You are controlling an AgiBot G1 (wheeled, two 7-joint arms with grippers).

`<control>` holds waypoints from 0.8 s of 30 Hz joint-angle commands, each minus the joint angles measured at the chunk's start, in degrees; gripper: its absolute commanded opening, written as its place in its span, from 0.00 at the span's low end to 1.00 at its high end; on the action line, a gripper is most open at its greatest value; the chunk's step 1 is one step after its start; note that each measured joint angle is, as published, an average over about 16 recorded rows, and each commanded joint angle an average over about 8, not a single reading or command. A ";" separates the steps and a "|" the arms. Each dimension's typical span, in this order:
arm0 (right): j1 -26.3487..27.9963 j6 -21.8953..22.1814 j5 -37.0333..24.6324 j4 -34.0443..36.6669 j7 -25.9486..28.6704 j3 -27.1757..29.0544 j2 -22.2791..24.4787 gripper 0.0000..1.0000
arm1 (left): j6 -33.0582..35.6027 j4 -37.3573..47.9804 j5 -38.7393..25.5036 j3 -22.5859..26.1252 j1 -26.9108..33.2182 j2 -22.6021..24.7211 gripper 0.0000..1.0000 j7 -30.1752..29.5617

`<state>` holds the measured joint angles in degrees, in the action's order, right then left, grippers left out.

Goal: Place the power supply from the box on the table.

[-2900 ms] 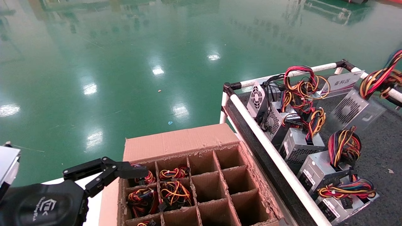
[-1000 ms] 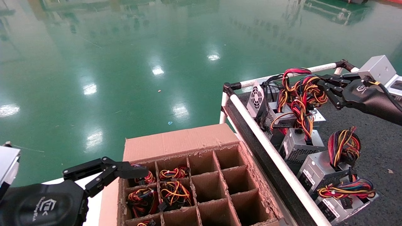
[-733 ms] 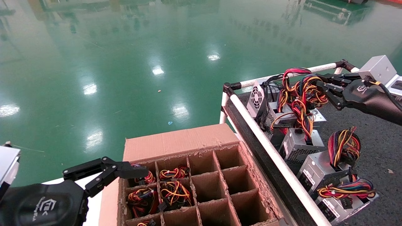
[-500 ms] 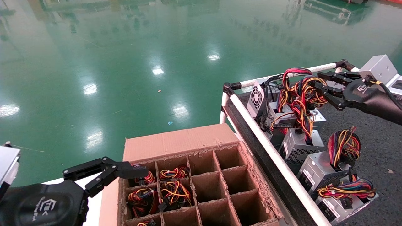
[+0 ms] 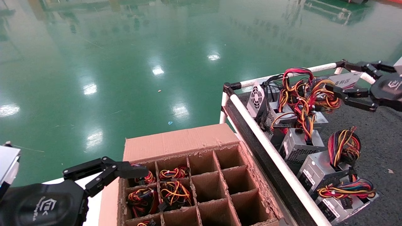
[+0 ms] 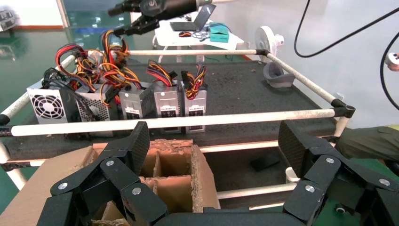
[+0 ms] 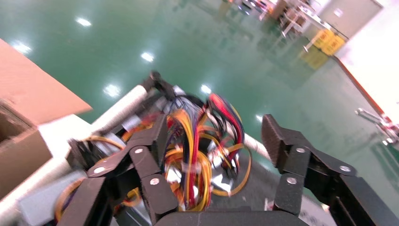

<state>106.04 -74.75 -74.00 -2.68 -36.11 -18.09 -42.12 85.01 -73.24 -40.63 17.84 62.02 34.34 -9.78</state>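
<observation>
The right claw (image 5: 350,78) is being held open above the far end of the tabletop (image 5: 380,138), at about 2 o'clock in the head view, with nothing between its fingers. Just beside it, toward 9 o'clock, the power supply (image 5: 314,117) is resting on the tabletop under a tangle of red, yellow and black wires (image 5: 306,91), among other grey units lined along the white rail (image 5: 267,144). The box (image 5: 201,182) is sitting at 6 o'clock, wire bundles showing only in its cells toward 9 o'clock. The left claw (image 5: 108,171) is being held open at the box's edge at 8 o'clock, gripping nothing.
</observation>
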 commanded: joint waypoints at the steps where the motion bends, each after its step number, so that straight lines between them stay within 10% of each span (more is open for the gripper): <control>1: 0.68 -0.98 -0.50 -0.44 0.77 -0.36 0.53 1.00 | -0.01 0.00 0.00 0.00 0.00 0.00 1.00 0.00; 24: -8.16 -3.05 5.78 -14.43 9.86 0.02 1.85 1.00 | 0.01 0.05 0.02 0.04 0.02 0.00 1.00 0.03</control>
<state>97.89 -77.80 -68.22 -17.09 -26.27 -18.07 -40.27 85.01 -73.19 -40.61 17.87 62.04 34.34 -9.75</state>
